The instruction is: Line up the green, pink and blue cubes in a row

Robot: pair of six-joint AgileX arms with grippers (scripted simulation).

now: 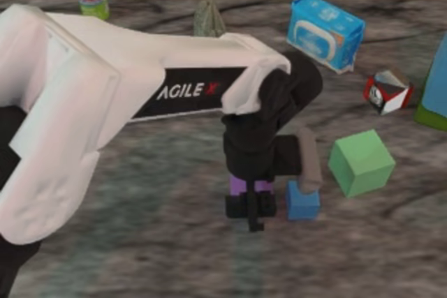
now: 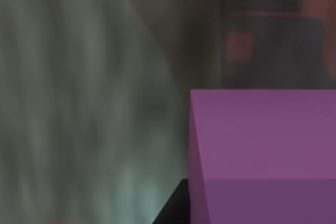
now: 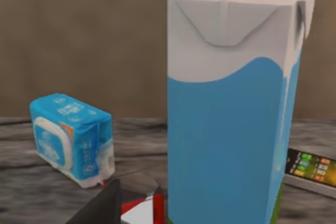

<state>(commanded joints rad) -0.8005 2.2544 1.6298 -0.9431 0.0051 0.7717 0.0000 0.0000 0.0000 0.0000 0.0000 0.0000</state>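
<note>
Cubes: matte pink, blue, green.

**Camera setup: one overhead, two wrist cams**

Top view: above the table, looking down, left arm filling much of the frame. Left wrist view: extremely close, pink cube filling one corner, table surface beside it; the same cube is a sliver under the arm in the top view. Right wrist view: low, roughly level, near the milk carton; shares the blue-and-white packet and small red box with the top view.
</note>
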